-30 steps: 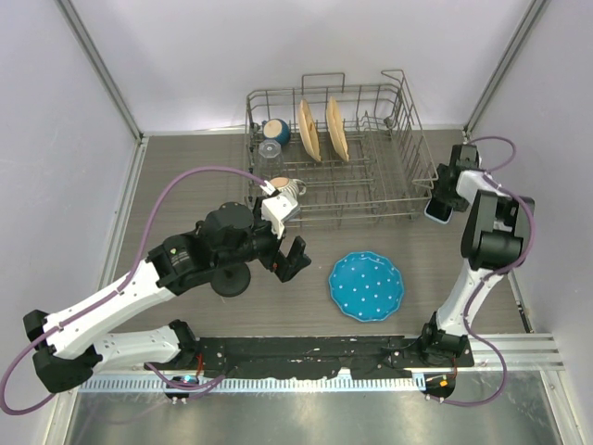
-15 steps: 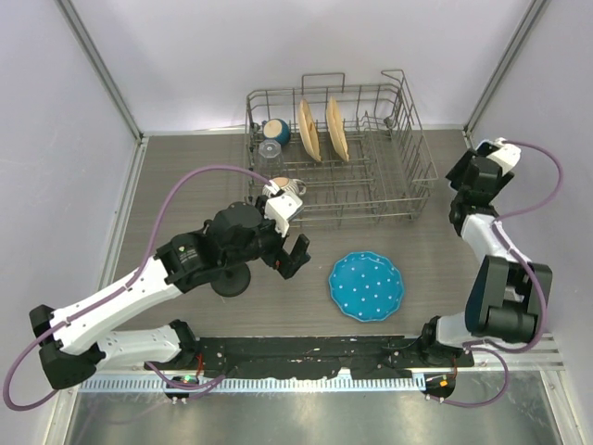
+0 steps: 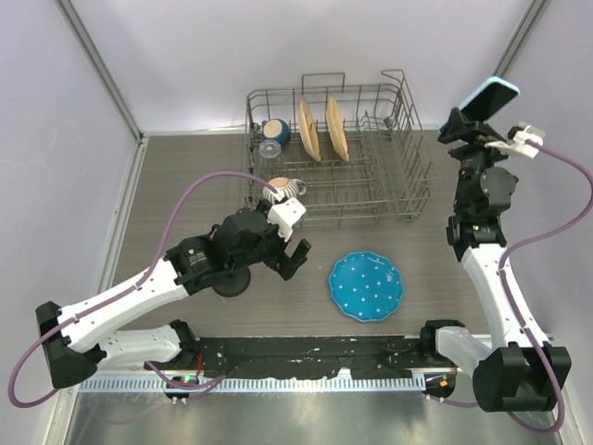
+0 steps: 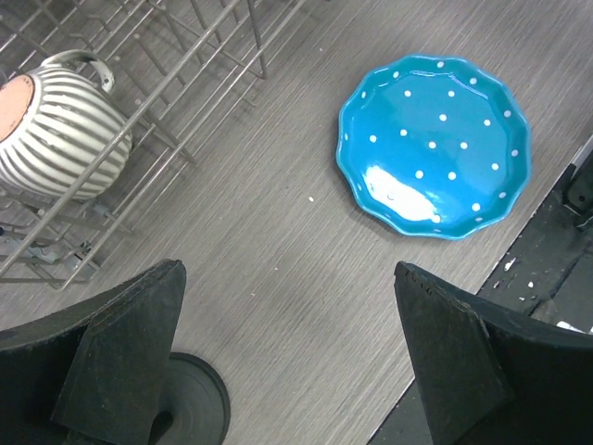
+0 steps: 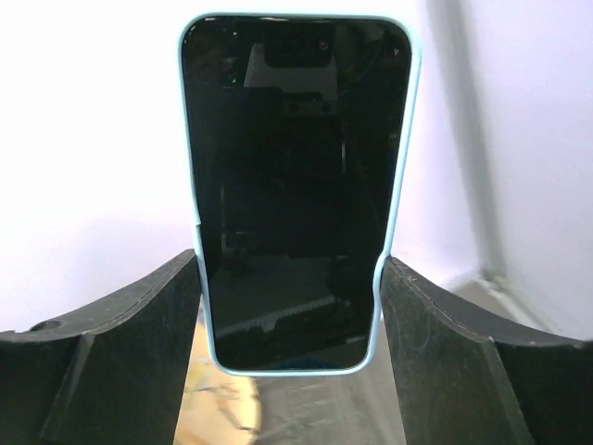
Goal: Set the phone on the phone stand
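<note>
White wall (image 5: 93,139) behind phone (image 5: 292,185) in half-open right claw (image 5: 289,273)

I work over a grey wood-grain tabletop (image 3: 185,176), boxed in by plain pale lilac walls (image 3: 56,185) with slanting metal corner posts (image 3: 102,69). Soft light pools brightest along the foot of the back wall (image 3: 278,46).

I see the phone (image 5: 292,185) with pale blue rim and black face, the plate (image 4: 434,144) blue with white dots, the mug (image 4: 60,139) striped grey-white.
</note>
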You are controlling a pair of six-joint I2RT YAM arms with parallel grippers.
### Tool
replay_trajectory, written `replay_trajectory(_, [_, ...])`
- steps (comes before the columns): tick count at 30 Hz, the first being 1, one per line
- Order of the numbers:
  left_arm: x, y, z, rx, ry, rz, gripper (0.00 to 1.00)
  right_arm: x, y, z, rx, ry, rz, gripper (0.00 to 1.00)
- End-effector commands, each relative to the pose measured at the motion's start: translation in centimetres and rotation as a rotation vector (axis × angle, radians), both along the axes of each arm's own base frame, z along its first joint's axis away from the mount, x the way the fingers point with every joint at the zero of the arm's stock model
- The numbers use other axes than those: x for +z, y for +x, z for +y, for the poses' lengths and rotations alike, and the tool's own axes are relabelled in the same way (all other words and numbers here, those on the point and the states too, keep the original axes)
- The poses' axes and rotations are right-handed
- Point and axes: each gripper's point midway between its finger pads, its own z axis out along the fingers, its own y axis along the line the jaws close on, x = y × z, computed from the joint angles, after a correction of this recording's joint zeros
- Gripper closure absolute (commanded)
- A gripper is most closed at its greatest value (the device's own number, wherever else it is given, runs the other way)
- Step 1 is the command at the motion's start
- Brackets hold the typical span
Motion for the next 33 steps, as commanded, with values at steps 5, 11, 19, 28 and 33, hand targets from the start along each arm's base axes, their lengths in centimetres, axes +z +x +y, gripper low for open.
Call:
replay_trajectory(5, [4.3, 0.6, -0.3, -0.009, -0.140, -0.150, 0.00, 8.7, -2.8, 19.8, 0.946, -0.140, -0.181, 0.99])
replay_trajectory(11, [11.0, 3.7, 3.2, 0.232, -0.198, -0.308, 0.00, 5.0, -5.6, 27.9, 1.154, -0.214, -0.089, 0.99])
replay_trajectory(19, [22.0, 4.3, 7.3, 0.425, -0.563, -0.464, 0.00, 3.3, -5.8, 30.4, 1.165, 0.083, -0.152, 0.99])
replay_trajectory(28, [20.8, 5.1, 8.0, 0.436, -0.471, -0.528, 0.00, 0.2, -5.5, 35.1, 1.003, 0.110, -0.063, 0.99])
replay_trajectory(33, [18.8, 5.7, 8.9, 0.449, -0.450, -0.518, 0.00, -0.5, -6.0, 37.5, 1.029, 0.103, -0.044, 0.99])
